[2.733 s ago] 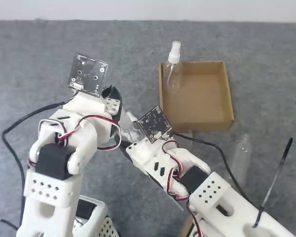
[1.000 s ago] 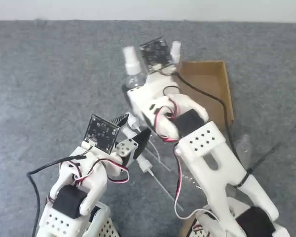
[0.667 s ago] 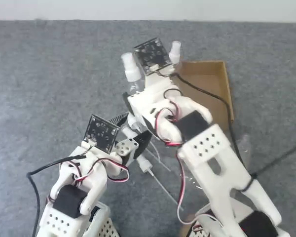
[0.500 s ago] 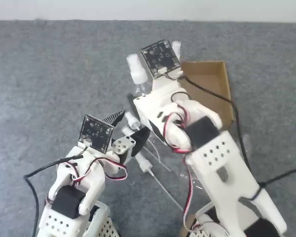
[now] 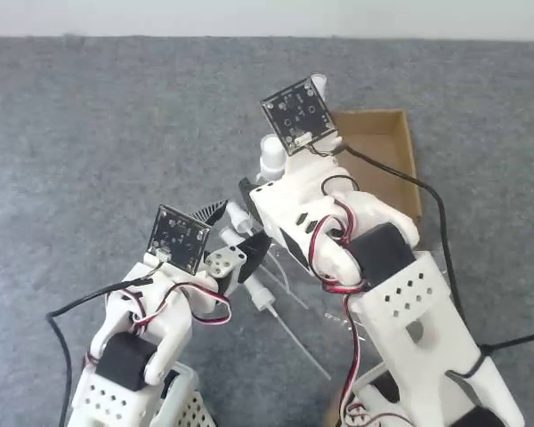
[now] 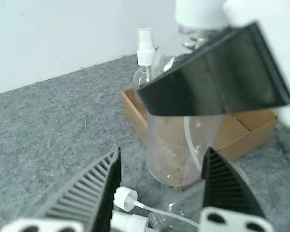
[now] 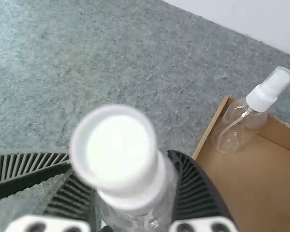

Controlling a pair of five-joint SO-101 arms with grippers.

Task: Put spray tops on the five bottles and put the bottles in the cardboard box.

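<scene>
My right gripper (image 5: pixel 269 182) is shut on a clear bottle (image 6: pixel 183 145) capped with a white spray top (image 5: pixel 272 153), held upright just left of the cardboard box (image 5: pixel 387 142). In the right wrist view that spray top (image 7: pixel 116 150) sits between the right gripper's (image 7: pixel 130 193) fingers. My left gripper (image 5: pixel 236 236) is open, and in its own view the left gripper (image 6: pixel 162 152) has its fingers on either side of the held bottle, apart from it. A second capped bottle (image 7: pixel 246 121) stands in the box's far left corner.
Loose spray tops (image 5: pixel 265 298) with long tubes lie on the grey carpet between the arms, near the left gripper. A clear uncapped bottle (image 5: pixel 433 253) stands right of the right arm, partly hidden. The carpet to the left is open.
The right arm has brought the capped bottle up and toward the far side. The left arm has moved down and a little across.
</scene>
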